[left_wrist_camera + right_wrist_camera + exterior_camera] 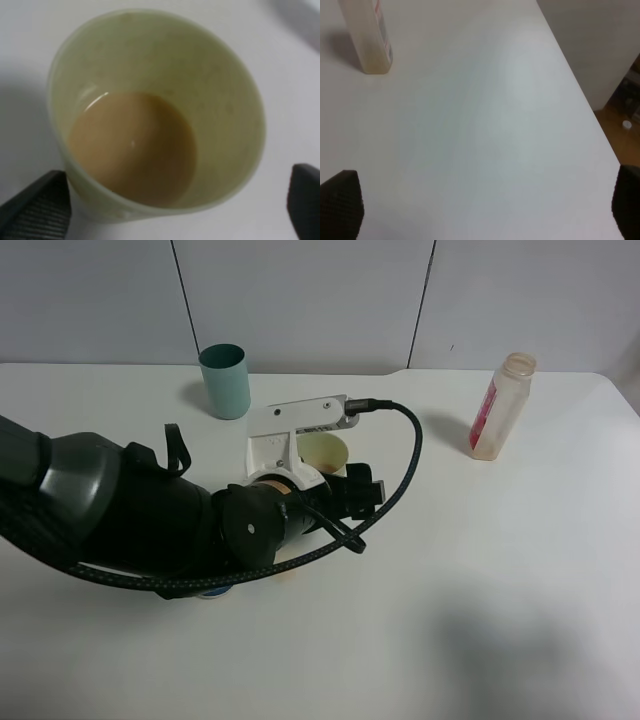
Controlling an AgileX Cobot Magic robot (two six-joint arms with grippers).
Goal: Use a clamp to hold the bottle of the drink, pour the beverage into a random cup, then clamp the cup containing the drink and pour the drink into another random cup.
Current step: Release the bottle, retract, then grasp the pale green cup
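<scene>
Black arm point(130, 520) over pale cup point(325, 450), bluish something point(212, 592) beneath.

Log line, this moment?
left pincer open around pale yellow-green plastic cup | right pincer open, empty | translucent red-labelled bottle upright

Cup point(220, 95): looked pale yellow-green plastic, smooth, faintly translucent.
Beverage point(132, 147): opaque; its surface shone.
Bottle point(502, 406): translucent plastic, smooth.
Table point(500, 590): white, smooth, matt.
My left gripper point(172, 207): pads point(37, 210) were black, matt, finely ribbed; housing point(290, 425) was white matt plastic; cable point(405, 475) wore a braided sleeve.
</scene>
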